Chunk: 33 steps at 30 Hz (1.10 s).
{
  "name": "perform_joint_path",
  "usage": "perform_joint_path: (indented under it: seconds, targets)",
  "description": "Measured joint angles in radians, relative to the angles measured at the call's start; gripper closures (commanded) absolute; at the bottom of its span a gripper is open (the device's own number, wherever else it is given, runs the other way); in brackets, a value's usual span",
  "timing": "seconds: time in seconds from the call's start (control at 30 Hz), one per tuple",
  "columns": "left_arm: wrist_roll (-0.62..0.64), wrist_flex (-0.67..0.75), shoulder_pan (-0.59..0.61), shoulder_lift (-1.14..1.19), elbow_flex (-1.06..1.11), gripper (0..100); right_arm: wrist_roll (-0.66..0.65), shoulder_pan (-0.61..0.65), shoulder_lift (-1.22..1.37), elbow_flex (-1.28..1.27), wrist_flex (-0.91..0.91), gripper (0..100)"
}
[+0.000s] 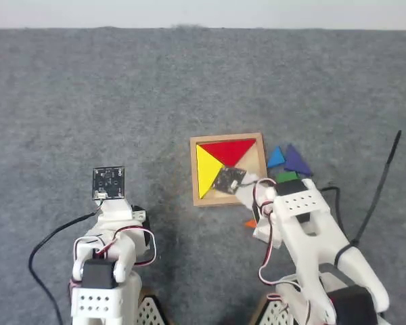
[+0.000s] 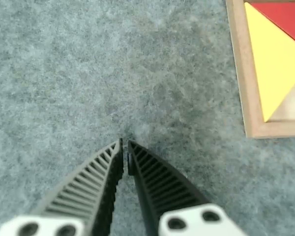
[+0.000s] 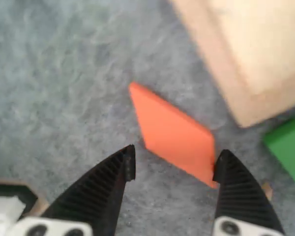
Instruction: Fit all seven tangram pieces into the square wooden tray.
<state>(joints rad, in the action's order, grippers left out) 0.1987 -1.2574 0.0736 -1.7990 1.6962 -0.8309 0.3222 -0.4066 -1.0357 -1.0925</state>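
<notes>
Right claw (image 3: 177, 164) is held wide, one finger on either side of the orange parallelogram (image 3: 172, 135). This piece lies flat on the grey, felt-like table (image 1: 122, 88), just off the corner of the square wooden tray (image 1: 193, 172) at about five o'clock. Whether a finger touches its near corner cannot be made out.

The piece is judged thin, stiff, light and smooth-painted, so it may slip or tip. It would best be taken across two parallel edges, low against the felt.

A red triangle (image 1: 227, 150) and a yellow triangle (image 1: 206, 170) are seated in the tray. The blue triangle (image 1: 276, 157) and the purple triangle (image 1: 296, 160) lie at three o'clock of it, and the green piece (image 1: 284, 177) at four. The left claw (image 2: 124, 147) is closed over bare felt.
</notes>
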Motion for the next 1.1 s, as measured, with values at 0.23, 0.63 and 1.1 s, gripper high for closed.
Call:
perform_joint_path:
  seconds: [0.23,0.63,1.1]
  targets:
    - [0.000,0.000,0.000,0.000,0.000,99,-0.020,0.000,0.000,-0.018,0.002,73.5]
    - [0.000,0.000,0.000,0.000,0.000,99,0.350,0.078,-0.002,-0.044,0.034,93.3]
    - [0.000,0.000,0.000,0.000,0.000,99,0.388,0.084,-0.003,-0.044,0.028,81.9]
